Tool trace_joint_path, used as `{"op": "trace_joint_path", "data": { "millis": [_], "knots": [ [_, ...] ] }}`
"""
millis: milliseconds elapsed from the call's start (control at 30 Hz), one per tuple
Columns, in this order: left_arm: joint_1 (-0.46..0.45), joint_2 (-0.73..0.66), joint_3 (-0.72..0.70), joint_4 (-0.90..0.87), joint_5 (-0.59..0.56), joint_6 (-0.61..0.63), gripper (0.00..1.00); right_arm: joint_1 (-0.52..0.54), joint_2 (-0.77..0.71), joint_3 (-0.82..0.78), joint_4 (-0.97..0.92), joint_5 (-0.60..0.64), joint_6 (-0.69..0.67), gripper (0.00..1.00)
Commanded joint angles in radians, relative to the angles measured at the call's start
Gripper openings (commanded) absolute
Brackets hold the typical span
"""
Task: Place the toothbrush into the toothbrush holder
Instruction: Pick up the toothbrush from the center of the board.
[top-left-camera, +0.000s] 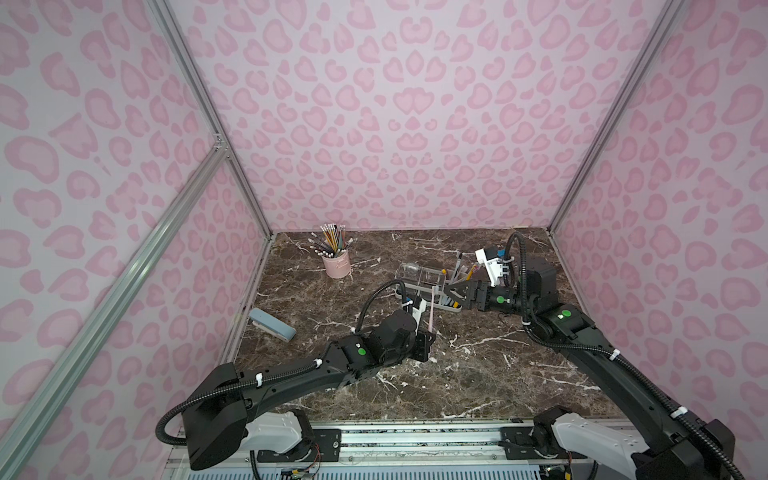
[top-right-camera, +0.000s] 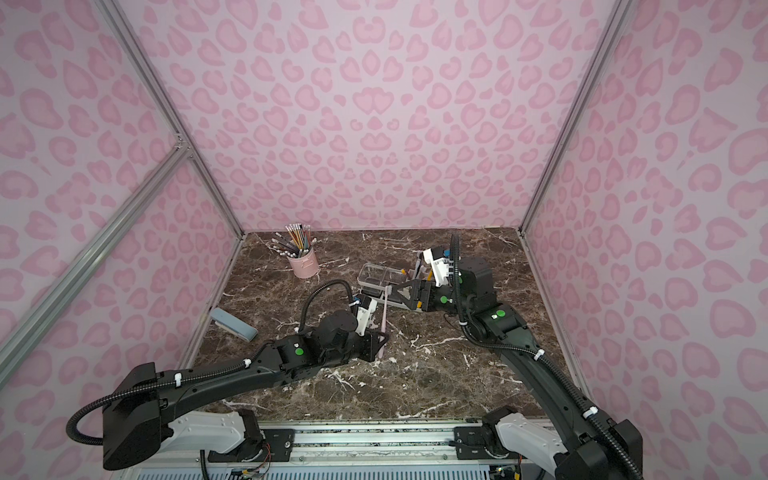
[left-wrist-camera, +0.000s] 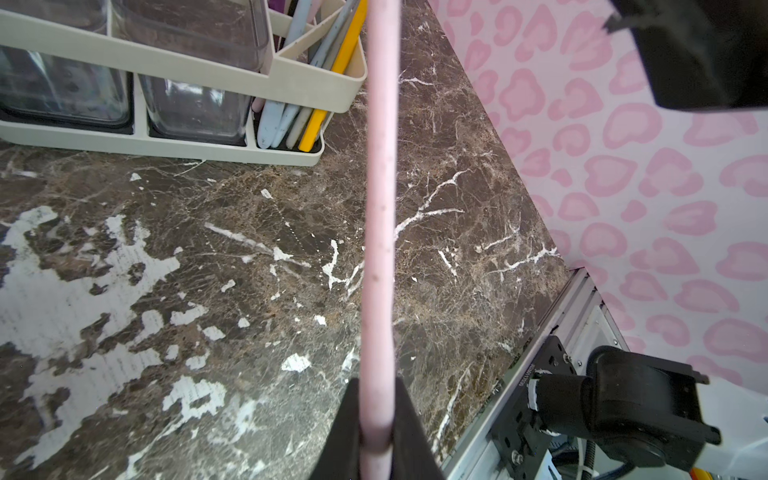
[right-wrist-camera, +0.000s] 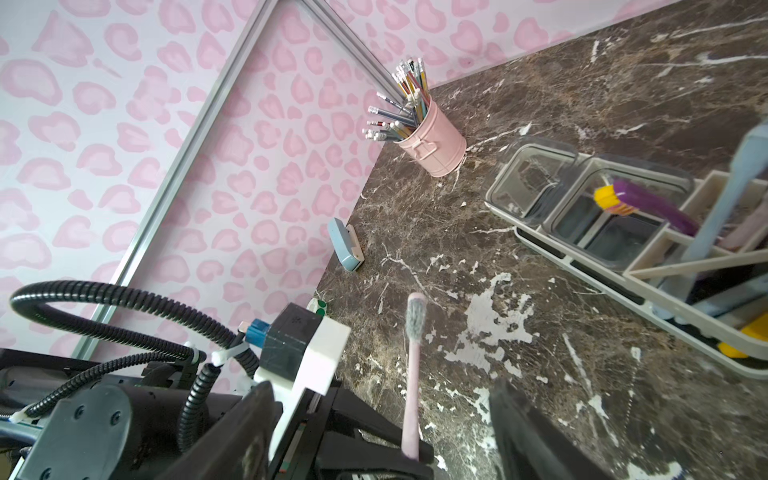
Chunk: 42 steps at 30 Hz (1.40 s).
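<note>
A pink toothbrush (top-left-camera: 432, 309) (left-wrist-camera: 380, 208) stands upright, grey bristles on top, with my left gripper (top-left-camera: 430, 332) (left-wrist-camera: 376, 432) shut on its lower handle. It hangs over the marble just in front of the toothbrush holder (top-left-camera: 409, 286) (left-wrist-camera: 291, 83), a white caddy with two clear boxes and a divided compartment. My right gripper (top-left-camera: 451, 293) (right-wrist-camera: 380, 399) stands open by the holder's divided end, with nothing between its fingers. In the right wrist view the toothbrush (right-wrist-camera: 411, 374) rises beyond those fingers, apart from them, and the holder (right-wrist-camera: 648, 291) lies to one side.
Several other brushes stand in the holder's divided compartment (left-wrist-camera: 307, 124). A round pink cup of pencils (top-left-camera: 336, 264) is at the back left. A blue-grey flat case (top-left-camera: 272, 324) lies by the left wall. Patterned walls close three sides.
</note>
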Motion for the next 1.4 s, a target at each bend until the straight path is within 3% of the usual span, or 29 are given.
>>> {"op": "trace_joint_path", "data": {
  "millis": [0, 333, 467, 967, 1233, 1367],
  "knots": [
    [0.001, -0.013, 0.022, 0.003, -0.001, 0.025, 0.03, 0.000, 0.009, -0.013, 0.021, -0.025, -0.022, 0.83],
    [-0.023, 0.009, 0.058, 0.001, 0.015, 0.034, 0.03, 0.074, 0.058, -0.038, 0.055, 0.058, -0.032, 0.82],
    [-0.033, 0.025, 0.059, 0.015, 0.022, 0.026, 0.03, 0.107, 0.091, -0.026, 0.065, 0.079, -0.034, 0.77],
    [-0.040, 0.027, 0.057, 0.013, -0.002, 0.028, 0.03, 0.119, 0.094, -0.037, 0.100, 0.105, -0.009, 0.24],
    [-0.042, 0.019, 0.056, 0.007, -0.025, 0.036, 0.04, 0.118, 0.075, -0.034, 0.091, 0.123, -0.007, 0.09],
    [-0.041, 0.012, 0.069, -0.011, -0.041, 0.045, 0.10, 0.115, 0.073, -0.026, 0.097, 0.132, -0.003, 0.00]
  ]
}}
